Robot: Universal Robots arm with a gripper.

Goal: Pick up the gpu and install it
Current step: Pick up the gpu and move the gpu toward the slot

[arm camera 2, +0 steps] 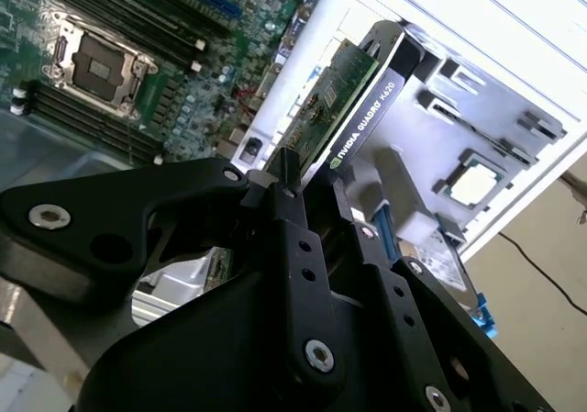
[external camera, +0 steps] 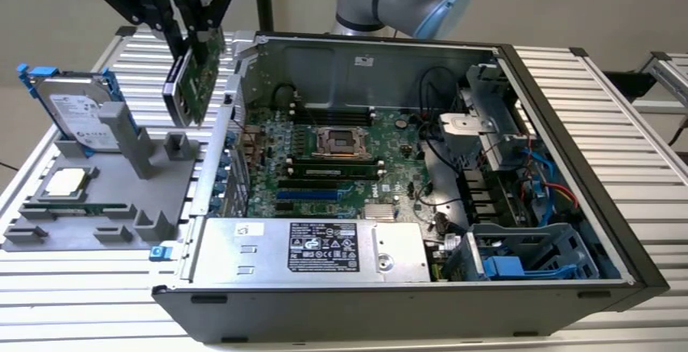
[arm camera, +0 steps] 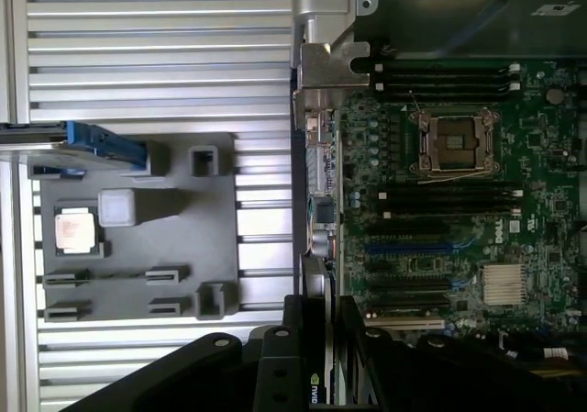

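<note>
One gpu (arm camera 2: 353, 100) clamped in tool (arm camera 2: 310, 181); exterior view: aloft beside case (external camera: 322, 320).

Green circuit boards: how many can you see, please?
At least 3: the flat green gpu card in the black gripper, the large green motherboard in the open case, the green memory stick in the gray holder; others may be hidden.

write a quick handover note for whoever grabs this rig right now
End effector: shut on the gpu, with the card held on edge.
Where: the gpu hangs in the air at the edge of the computer case, on the side of the gray holder, at the exterior view's left.
Done: the gpu is picked up.
Left: the card is not in the case yet. The expansion slots on the motherboard stand bare.
</note>
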